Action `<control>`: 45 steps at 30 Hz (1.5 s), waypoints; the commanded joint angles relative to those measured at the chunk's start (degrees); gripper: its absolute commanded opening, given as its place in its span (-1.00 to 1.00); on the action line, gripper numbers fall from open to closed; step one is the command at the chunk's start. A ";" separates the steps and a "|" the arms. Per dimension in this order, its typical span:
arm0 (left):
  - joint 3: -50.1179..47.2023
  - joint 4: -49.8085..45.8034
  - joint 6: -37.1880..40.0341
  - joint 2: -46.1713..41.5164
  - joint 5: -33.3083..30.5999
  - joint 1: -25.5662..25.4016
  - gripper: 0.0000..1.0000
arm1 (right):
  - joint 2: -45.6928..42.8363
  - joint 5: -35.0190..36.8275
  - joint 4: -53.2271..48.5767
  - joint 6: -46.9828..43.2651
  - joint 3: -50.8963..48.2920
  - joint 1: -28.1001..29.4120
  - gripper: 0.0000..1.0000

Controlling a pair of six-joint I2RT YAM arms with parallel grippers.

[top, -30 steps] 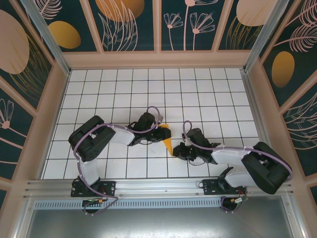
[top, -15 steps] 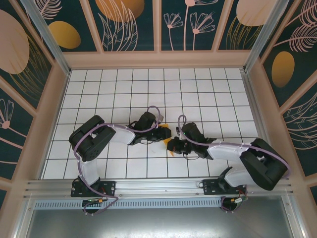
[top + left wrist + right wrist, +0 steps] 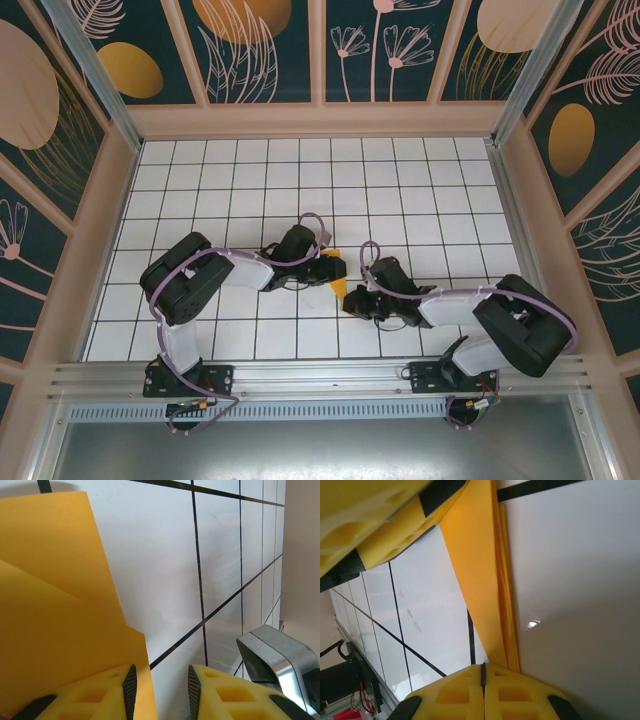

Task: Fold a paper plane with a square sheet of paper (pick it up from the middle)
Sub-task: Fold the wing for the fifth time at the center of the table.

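Observation:
The sheet of paper (image 3: 340,288), orange-yellow and folded into a narrow layered wedge, lies flat on the white grid table between the two grippers. My left gripper (image 3: 334,269) sits over its far end. In the left wrist view the jaws (image 3: 161,682) stand open, with the left finger resting on the paper (image 3: 55,605) and bare table in the gap. My right gripper (image 3: 351,303) is at the paper's near, narrow end. In the right wrist view it (image 3: 482,667) is shut, pad against pad, and the paper's tapering layers (image 3: 480,570) run under its right finger.
The left gripper's yellow fingers (image 3: 395,525) show at the top left of the right wrist view. A grey metal part of the right arm (image 3: 280,665) sits close by in the left wrist view. Raised walls (image 3: 320,118) fence the gridded table.
My right gripper has moved left onto the paper's near tip and covered most of it. The left arm has stayed where it was.

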 commanded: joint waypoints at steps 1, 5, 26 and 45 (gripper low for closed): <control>-0.94 -8.36 3.10 5.22 -7.18 0.18 -0.30 | -1.13 0.85 -2.11 1.90 -3.96 -0.71 -0.83; -0.95 -8.60 3.05 5.32 -7.42 0.18 -0.31 | -3.91 0.33 -2.39 2.90 -5.44 -0.56 -0.82; -0.78 -8.27 3.59 4.97 -6.46 0.18 -0.31 | -3.74 9.50 -14.38 -7.46 6.73 0.13 -0.25; -0.47 -8.73 3.71 5.11 -6.41 0.18 -0.31 | 6.24 19.71 -26.29 -11.75 14.33 7.89 -0.38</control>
